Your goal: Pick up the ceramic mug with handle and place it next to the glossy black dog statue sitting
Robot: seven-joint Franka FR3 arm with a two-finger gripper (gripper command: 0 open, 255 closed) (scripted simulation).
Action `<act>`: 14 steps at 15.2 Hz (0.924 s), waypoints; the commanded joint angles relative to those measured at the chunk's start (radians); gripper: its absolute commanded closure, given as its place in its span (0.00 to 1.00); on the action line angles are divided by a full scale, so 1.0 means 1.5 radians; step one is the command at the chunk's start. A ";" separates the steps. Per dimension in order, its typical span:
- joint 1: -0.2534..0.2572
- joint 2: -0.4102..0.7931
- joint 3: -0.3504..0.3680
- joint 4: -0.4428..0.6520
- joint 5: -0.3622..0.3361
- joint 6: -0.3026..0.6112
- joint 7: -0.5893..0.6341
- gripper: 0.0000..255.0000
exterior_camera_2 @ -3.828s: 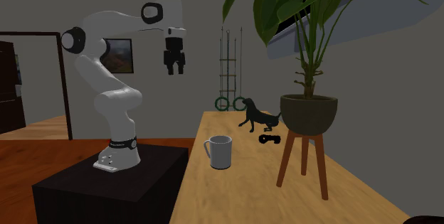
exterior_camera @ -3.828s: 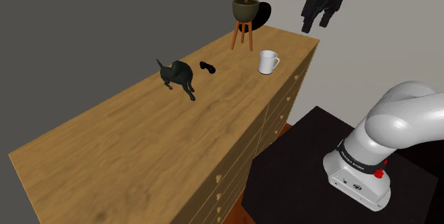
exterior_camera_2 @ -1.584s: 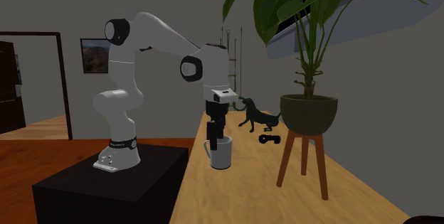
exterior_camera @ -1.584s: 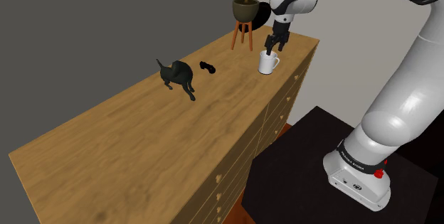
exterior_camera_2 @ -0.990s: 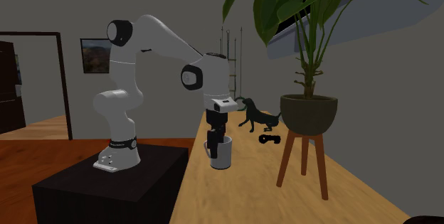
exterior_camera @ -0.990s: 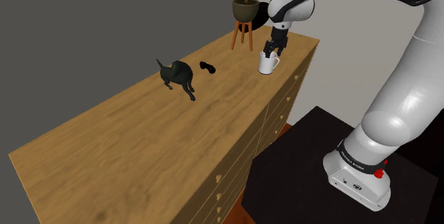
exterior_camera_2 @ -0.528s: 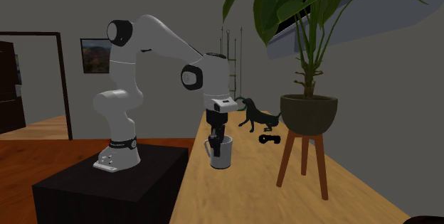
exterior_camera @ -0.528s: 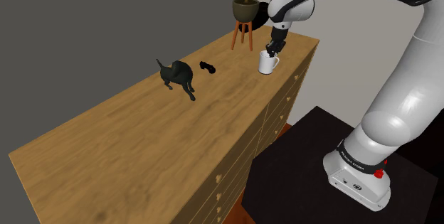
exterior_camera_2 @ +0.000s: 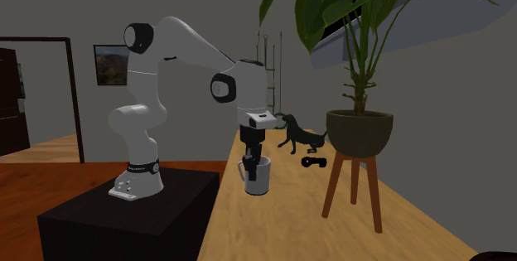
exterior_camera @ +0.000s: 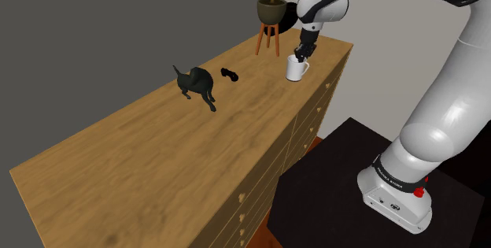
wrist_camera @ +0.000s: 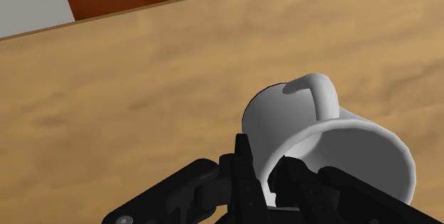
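A white mug [exterior_camera: 296, 69] with a handle is near the far right edge of the wooden dresser top [exterior_camera: 142, 152]. My black gripper [exterior_camera: 301, 53] comes down on it from above and is shut on its rim. In the wrist view the gripper [wrist_camera: 265, 181] pinches the mug's [wrist_camera: 320, 134] wall, one finger inside and one outside, with the handle on the far side. In the second exterior view the gripper [exterior_camera_2: 250, 165] stands over the mug [exterior_camera_2: 258, 178]. The glossy black dog statue [exterior_camera: 197, 85] [exterior_camera_2: 300, 137] sits further along the top, well apart from the mug.
A small black object [exterior_camera: 230, 74] [exterior_camera_2: 312, 161] lies between dog and mug. A potted plant on a wooden stool [exterior_camera: 271, 18] [exterior_camera_2: 358, 131] stands at the far end of the dresser. The dark stand [exterior_camera: 330, 199] lies beside the dresser's drawer front.
The fingers have closed on the mug's rim, and the mug has come up very slightly with the hand. The dog, the small black object and the plant have not moved.
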State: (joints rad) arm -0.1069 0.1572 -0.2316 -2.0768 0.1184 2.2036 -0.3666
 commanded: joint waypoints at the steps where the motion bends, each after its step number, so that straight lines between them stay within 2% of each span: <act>1: 0.000 -0.008 -0.001 0.007 -0.003 -0.015 0.003 1.00; 14: 0.002 -0.056 -0.003 0.069 -0.022 -0.123 0.020 1.00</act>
State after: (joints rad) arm -0.1027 0.0754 -0.2355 -1.9840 0.0859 2.0330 -0.3363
